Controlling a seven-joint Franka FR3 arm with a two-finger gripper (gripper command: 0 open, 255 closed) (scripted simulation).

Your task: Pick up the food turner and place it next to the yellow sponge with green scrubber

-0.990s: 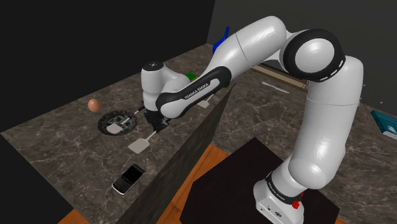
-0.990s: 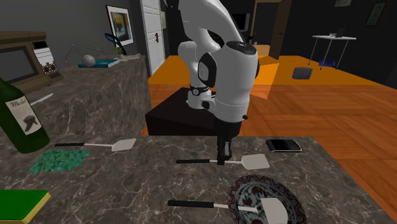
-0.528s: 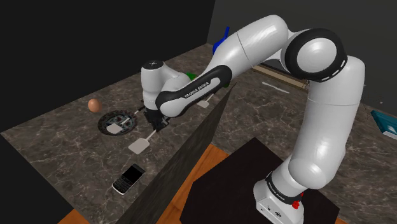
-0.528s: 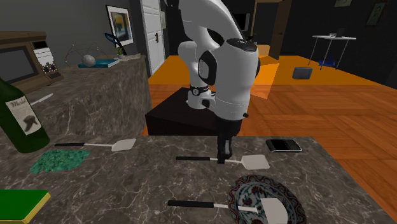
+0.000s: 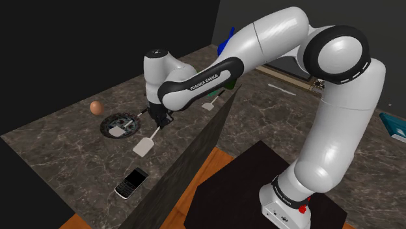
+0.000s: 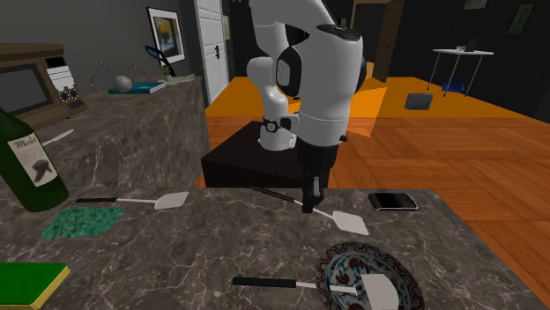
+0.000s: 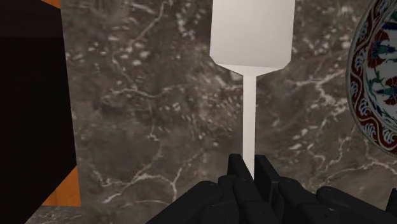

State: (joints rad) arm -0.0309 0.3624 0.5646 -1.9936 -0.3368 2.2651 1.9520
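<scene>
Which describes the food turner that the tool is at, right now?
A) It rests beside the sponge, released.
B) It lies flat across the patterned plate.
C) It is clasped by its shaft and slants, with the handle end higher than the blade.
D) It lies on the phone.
C: the tool is shut on the shaft of the turner, which slants with its dark handle end above its white blade; a second turner is on the plate and a third near the sponge.

Dark marbled bench [image 6: 176, 255]; in the second exterior view, plate [image 6: 339, 255] at five o'clock, phone [image 6: 393, 201] at four, bottle [image 6: 26, 167] at nine, sponge [image 6: 31, 284] at eight.
</scene>
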